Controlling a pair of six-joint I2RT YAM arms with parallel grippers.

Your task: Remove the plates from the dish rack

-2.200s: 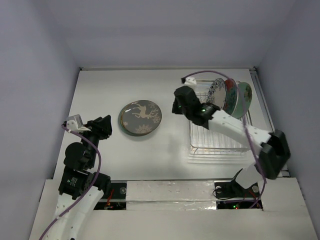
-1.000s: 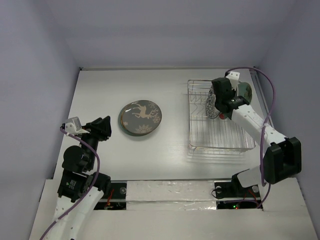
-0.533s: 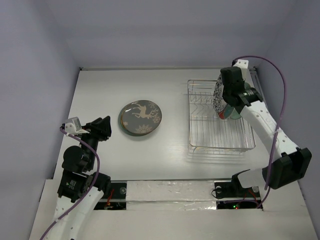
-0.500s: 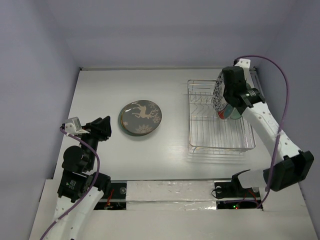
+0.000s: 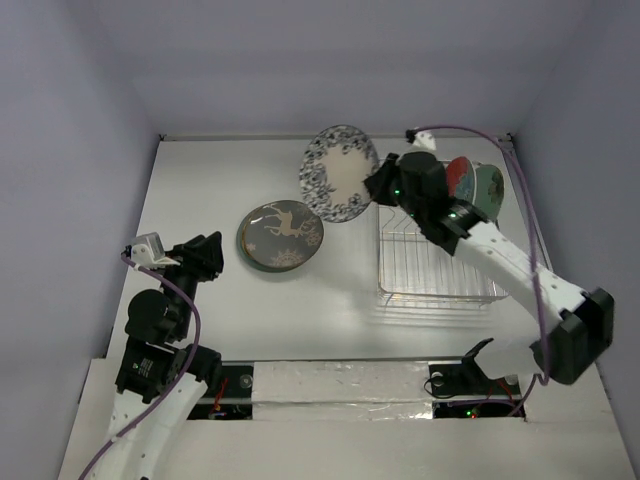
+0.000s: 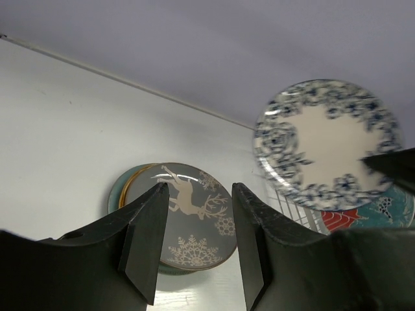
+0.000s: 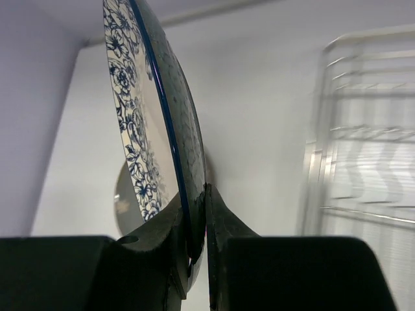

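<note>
My right gripper is shut on the rim of the blue-white floral plate and holds it tilted in the air, left of the dish rack. The right wrist view shows the plate edge-on between the pinched fingers. A red plate and a mint green plate stand in the rack's far end. The dark deer plate lies on a stack on the table. My left gripper is open and empty, facing the deer plate.
Rims of other plates show under the deer plate. The silver rack stands at the right of the white table. Grey walls enclose the table at the back and both sides. The right arm's purple cable loops over the rack.
My right gripper closed on the floral plate in the rack, lifted it out and carried it left over the table. The left arm has not moved.
</note>
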